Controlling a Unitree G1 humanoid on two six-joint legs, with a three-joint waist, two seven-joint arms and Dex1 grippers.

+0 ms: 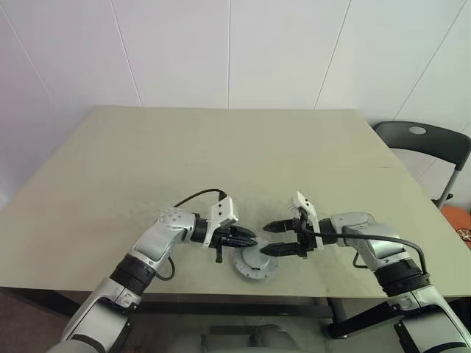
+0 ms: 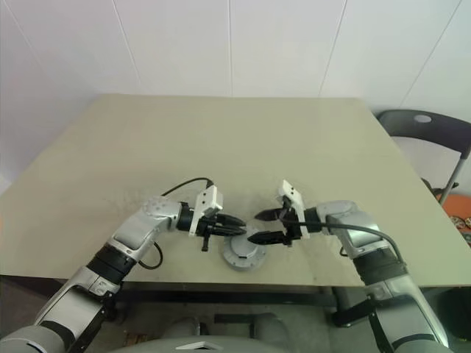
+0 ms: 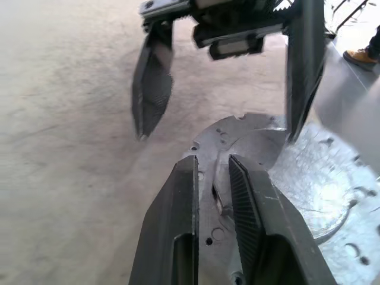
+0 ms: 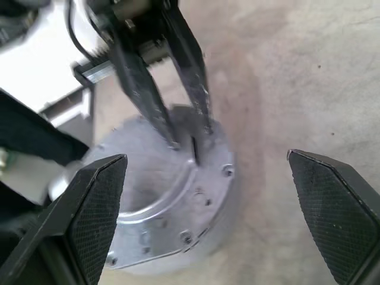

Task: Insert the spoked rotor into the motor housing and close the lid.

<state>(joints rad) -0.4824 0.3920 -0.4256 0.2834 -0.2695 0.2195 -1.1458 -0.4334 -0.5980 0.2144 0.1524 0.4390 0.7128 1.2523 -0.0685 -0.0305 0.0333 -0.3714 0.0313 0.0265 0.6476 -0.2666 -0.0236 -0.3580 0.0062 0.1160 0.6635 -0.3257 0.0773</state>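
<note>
The silver motor housing (image 1: 257, 265), lid (image 4: 155, 193) on top, is seen near the front edge of the table (image 1: 221, 162), between and just below the two grippers. The left gripper (image 1: 250, 237), fingers slightly apart with nothing between them, is held over the housing's left side, while the right gripper (image 1: 268, 239) is spread wide and empty, its lower finger (image 1: 274, 250) just above the lid. Bare tabletop is left all around toward the far edge, and a chair (image 1: 427, 147) is parked past the right edge.
</note>
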